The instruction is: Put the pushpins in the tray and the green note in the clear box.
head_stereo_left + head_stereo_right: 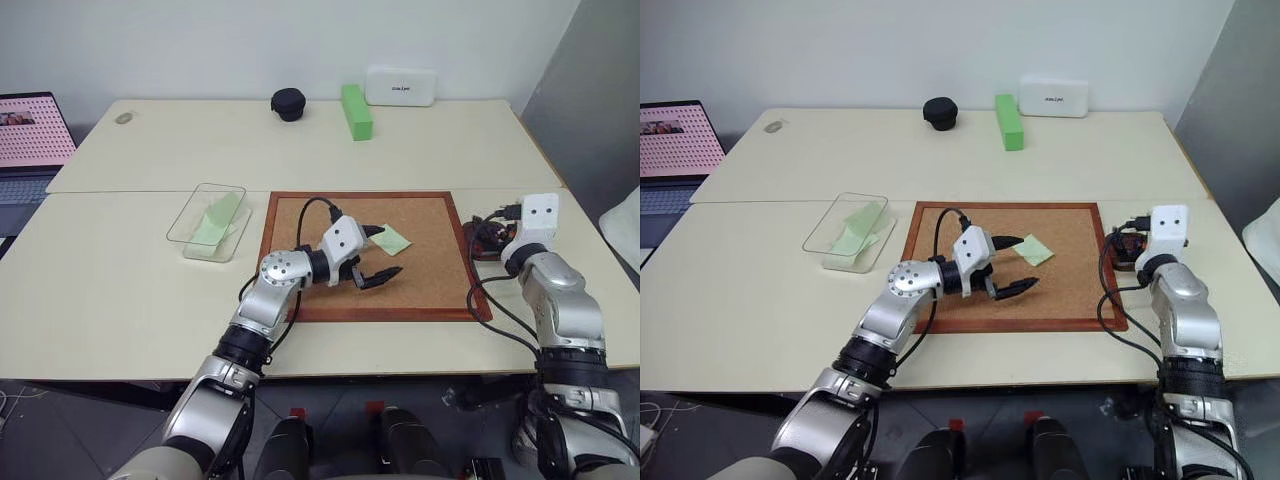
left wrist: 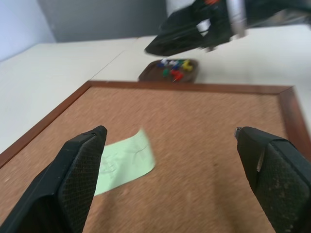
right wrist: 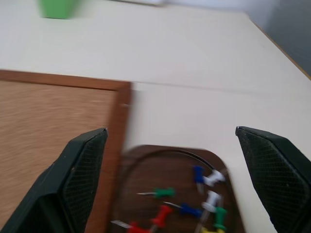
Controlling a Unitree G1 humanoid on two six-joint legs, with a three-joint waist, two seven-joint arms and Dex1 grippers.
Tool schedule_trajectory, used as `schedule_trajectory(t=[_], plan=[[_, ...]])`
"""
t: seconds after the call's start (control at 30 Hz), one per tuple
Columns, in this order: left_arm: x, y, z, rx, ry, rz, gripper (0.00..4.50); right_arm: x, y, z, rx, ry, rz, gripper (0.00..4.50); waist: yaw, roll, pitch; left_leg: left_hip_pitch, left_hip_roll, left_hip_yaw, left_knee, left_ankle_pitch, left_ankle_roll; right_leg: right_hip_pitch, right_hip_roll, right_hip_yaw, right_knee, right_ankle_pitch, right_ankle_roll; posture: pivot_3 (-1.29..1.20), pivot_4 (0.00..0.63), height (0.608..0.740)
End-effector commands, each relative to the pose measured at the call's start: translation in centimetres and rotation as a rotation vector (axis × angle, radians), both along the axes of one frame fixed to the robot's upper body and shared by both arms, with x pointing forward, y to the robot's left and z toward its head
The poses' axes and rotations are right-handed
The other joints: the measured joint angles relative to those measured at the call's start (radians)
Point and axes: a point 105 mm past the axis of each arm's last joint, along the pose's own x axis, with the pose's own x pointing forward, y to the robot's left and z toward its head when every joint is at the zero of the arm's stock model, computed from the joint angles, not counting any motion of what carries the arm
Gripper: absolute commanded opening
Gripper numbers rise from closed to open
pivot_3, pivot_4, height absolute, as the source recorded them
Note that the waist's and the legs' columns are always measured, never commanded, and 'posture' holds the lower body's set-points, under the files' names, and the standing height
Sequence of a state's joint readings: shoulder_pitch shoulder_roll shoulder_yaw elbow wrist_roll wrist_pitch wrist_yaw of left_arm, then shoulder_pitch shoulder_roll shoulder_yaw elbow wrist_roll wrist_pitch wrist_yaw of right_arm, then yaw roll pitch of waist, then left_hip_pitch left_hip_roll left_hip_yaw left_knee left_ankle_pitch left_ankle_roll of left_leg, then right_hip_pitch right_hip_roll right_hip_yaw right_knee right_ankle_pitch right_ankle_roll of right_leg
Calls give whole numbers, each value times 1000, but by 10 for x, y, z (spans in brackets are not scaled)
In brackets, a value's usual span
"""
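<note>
A pale green note point(image 1: 393, 239) lies flat on the corkboard point(image 1: 430, 290). My left gripper point(image 1: 390, 251) hovers open just in front of it, one fingertip on each side, nothing between them. The clear box point(image 1: 208, 222) stands left of the board with pale green slips inside. The small reddish-brown tray point(image 3: 165, 174) sits off the board's right edge and holds several coloured pushpins point(image 3: 194, 204). My right gripper point(image 3: 170, 132) is open above the tray with nothing in it. In the head views it hides most of the tray point(image 1: 478, 243).
A bright green block point(image 1: 356, 110), a white case point(image 1: 400, 86) and a black round object point(image 1: 288, 103) stand along the table's far edge. A laptop point(image 1: 30, 140) sits at the far left. Bare tabletop lies left of and in front of the clear box.
</note>
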State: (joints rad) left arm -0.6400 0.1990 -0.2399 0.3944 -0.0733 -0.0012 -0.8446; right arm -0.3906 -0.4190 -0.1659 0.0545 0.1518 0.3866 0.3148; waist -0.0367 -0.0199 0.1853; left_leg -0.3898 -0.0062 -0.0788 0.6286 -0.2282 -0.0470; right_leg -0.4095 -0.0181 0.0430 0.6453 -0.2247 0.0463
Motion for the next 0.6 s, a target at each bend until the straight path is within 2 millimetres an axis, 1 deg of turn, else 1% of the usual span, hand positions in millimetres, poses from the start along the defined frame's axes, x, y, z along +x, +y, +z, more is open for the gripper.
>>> schedule_trajectory(t=[0.03,0.17,0.3,0.37,0.43,0.5,0.6], plan=[[8,5,9,-1,-12,43,4500,-21,40,15,-32,-71,258,4470,-2,0,0,0,0,0,0,0,0,0,0,0,0,0,0,0,150,740],[8,-3,2,6,13,40,4500,-42,69,15,31,-52,435,4470,-1,0,0,-1,0,0,1,0,0,0,0,0,0,0,0,0,150,740],[11,-13,-5,14,33,32,4500,-57,88,15,7,-43,537,4470,3,0,0,-1,0,0,1,0,0,0,0,-1,0,0,0,0,150,740],[13,-18,-9,22,42,30,4500,-60,90,14,-3,-41,541,4470,4,0,0,-1,0,0,1,0,0,0,0,-1,0,0,0,0,150,740],[15,-22,-12,37,44,28,4500,-61,88,12,-24,-32,535,4470,5,0,0,-1,-1,-1,1,0,0,0,0,-1,-1,0,0,0,150,740],[19,-26,-15,55,36,37,4500,-62,84,10,-34,-25,514,4470,4,0,0,-1,-1,0,1,0,0,0,0,-1,-1,0,0,0,150,740],[26,-37,-18,97,4,58,4500,-62,73,8,-54,-17,458,4470,5,-1,0,-1,-1,-1,1,0,0,0,0,-1,-1,0,0,0,150,740]])
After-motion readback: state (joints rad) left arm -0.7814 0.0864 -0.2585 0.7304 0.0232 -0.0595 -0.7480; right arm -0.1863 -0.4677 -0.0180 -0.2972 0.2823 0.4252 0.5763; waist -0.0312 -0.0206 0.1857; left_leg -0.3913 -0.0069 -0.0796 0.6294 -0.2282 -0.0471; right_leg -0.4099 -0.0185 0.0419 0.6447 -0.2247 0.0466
